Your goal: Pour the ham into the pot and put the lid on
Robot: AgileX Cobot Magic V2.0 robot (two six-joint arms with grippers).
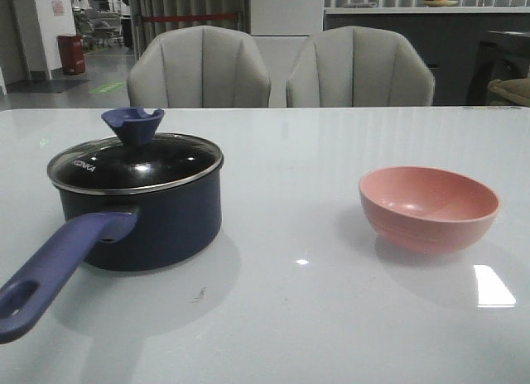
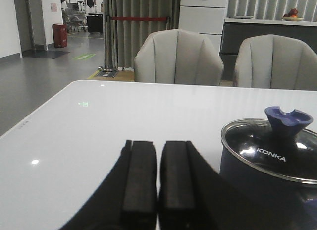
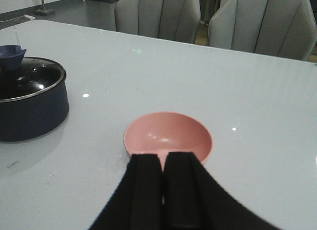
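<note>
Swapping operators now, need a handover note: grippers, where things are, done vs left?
Left gripper: shut, empty, beside the pot.
Right gripper: shut, empty, just in front of the pink bowl.
Lid sits on the pot, on the table's left.
Bowl on the right looks empty; no ham visible anywhere, pot contents not discernible through the glass.
Done: apparently pour and cover. Left: likely nothing; confirm the ham is inside.
</note>
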